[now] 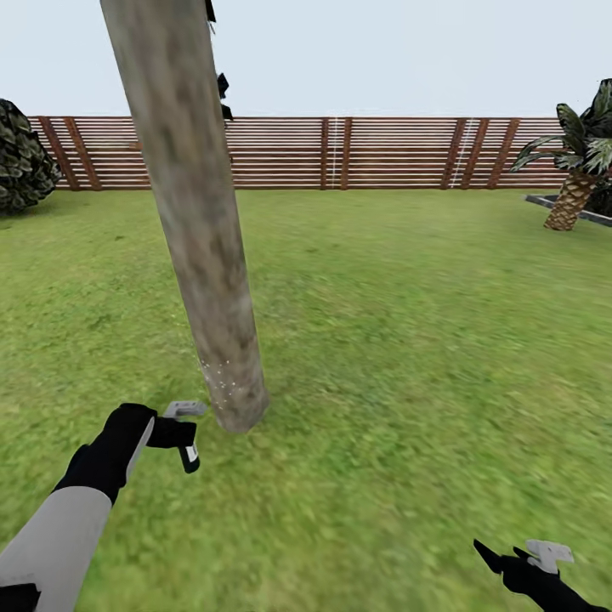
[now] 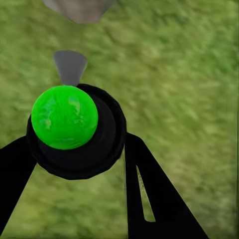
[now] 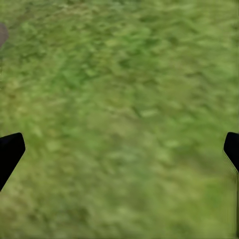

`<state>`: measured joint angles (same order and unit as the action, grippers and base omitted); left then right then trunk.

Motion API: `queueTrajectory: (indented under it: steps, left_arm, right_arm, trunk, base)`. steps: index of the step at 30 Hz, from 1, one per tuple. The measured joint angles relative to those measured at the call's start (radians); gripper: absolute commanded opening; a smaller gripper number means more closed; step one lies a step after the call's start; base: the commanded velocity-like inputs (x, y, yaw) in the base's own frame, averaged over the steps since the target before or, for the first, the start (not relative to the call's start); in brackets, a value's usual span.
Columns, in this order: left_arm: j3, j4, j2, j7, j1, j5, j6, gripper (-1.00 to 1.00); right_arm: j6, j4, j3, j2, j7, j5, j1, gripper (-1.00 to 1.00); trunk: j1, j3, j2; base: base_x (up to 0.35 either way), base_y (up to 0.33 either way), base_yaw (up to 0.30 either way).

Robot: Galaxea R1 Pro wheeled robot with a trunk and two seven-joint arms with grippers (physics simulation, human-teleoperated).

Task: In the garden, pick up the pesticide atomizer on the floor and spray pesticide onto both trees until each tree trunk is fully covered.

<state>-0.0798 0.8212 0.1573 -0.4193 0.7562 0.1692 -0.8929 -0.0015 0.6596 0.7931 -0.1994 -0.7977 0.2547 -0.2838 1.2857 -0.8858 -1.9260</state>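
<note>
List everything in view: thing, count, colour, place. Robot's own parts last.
tree trunk: one, mottled grey-brown, leaning, centre-left on the lawn
pesticide: pale specks, low on the trunk
fence: one, brown slats, along the far edge
bush: one, dark, far left
palm: one, scaly trunk, far right
lawn: green, all around
pesticide atomizer: one, dark with green top and grey nozzle, beside the trunk's base
left hand: black, gripping the atomizer
right hand: black, open, over grass
</note>
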Motion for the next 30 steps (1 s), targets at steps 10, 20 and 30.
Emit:
queueTrajectory:
  steps: [10,20,30]
  left_arm:
    - [0.012,0.128,-0.002,0.004,0.019,-0.062,-0.095,-1.00]
    - [0.046,0.122,0.009,0.001,0.161,-0.062,-0.145,-1.00]
    - [0.089,-0.020,0.004,0.000,0.293,-0.059,-0.144,-1.00]
  right_arm:
    - [0.000,-0.001,0.000,-0.004,0.000,0.000,0.000,1.00]
    - [0.000,-0.002,0.000,-0.005,0.000,0.000,0.000,1.00]
    - [0.000,-0.002,0.000,-0.005,0.000,0.000,0.000,1.00]
  trunk:
    - [0.000,0.000,0.000]
    - [0.000,0.000,0.000]
    - [0.000,0.000,0.000]
  base:
    - [0.000,-0.018,0.009]
    - [0.000,0.000,0.000]
    - [0.000,0.000,0.000]
